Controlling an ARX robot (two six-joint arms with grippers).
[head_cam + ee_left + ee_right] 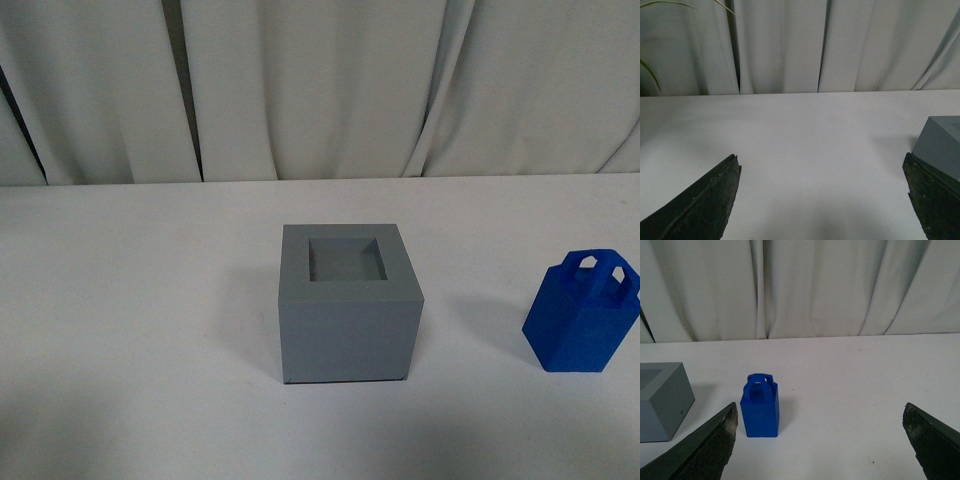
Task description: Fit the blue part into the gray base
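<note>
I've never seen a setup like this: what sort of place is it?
Probably a robot test bench or lab: a white table, a plain white curtain as backdrop, and just two practice pieces set out, the gray base and the blue part.

A pale curtain (pixel 330 90) backs the white table (pixel 140 300), perhaps with plant leaves (pixel 650 72).

Gray base (pixel 348 320): matt, smooth, even faces with the look of plastic. Blue part (pixel 583 325): bright plastic, smooth, with only a faint sheen. Bench (pixel 140 300): white, smooth and matt, without visible grain. Curtain (pixel 320 90): pale cloth, matt, hanging in soft folds. Left claw (pixel 820 165) and right claw (pixel 820 410): fingers (pixel 700 205) dark, dull, rough and streaked; their material cannot be told.
</note>
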